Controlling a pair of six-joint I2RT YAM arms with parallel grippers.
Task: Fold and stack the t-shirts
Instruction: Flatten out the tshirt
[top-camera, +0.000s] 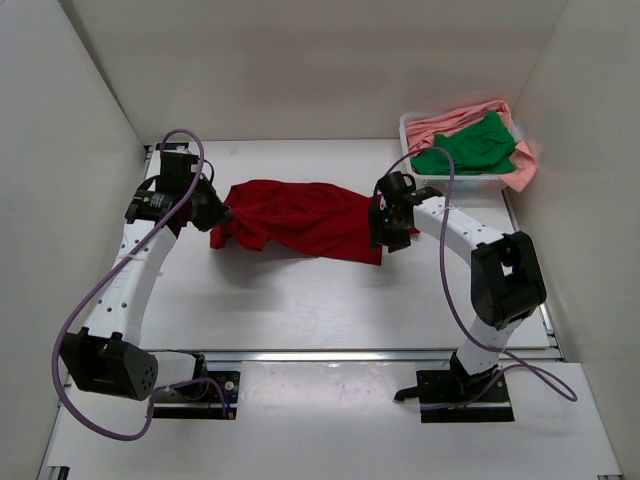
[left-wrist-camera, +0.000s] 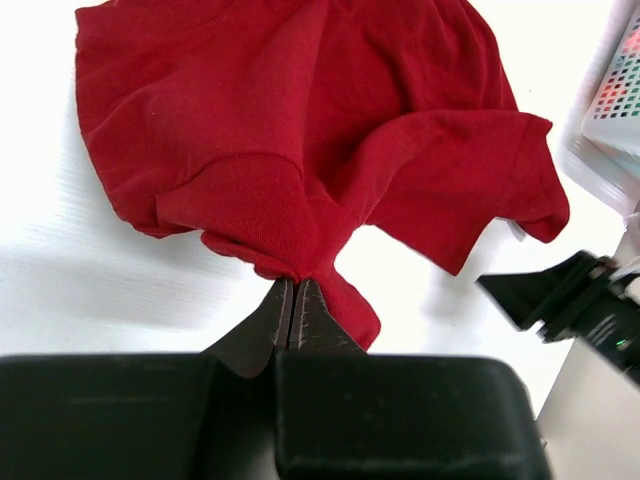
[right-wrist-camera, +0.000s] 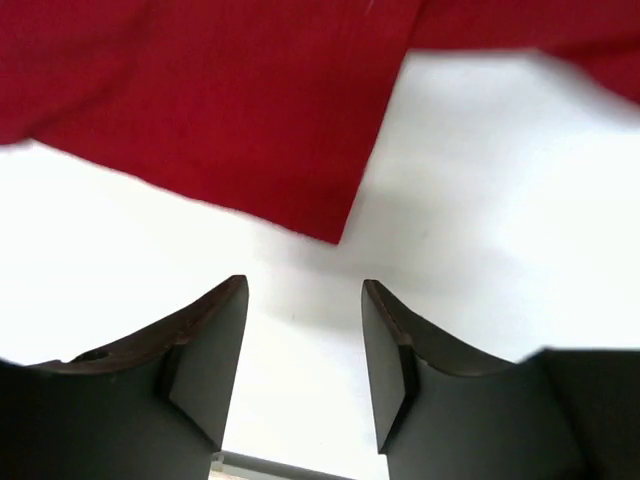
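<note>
None is folded — the red t-shirt (top-camera: 300, 218) sprawls left of the basket (top-camera: 458, 182), the green t-shirt (top-camera: 470, 148) and pink t-shirt (top-camera: 445, 120) inside it. The left gripper (left-wrist-camera: 292, 300) pinches the red cloth; the right gripper (right-wrist-camera: 303, 292) gapes empty.

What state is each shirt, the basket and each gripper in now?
White slatted plastic basket: upright, holds two shirts.
Bright green cloth t-shirt: bunched in basket, atop pink.
Light salmon pink cloth t-shirt: bunched in basket, overhanging rim.
Dark red cloth t-shirt: unfolded, crumpled on table.
Left gripper: shut on red t-shirt.
Right gripper: open, empty.
</note>
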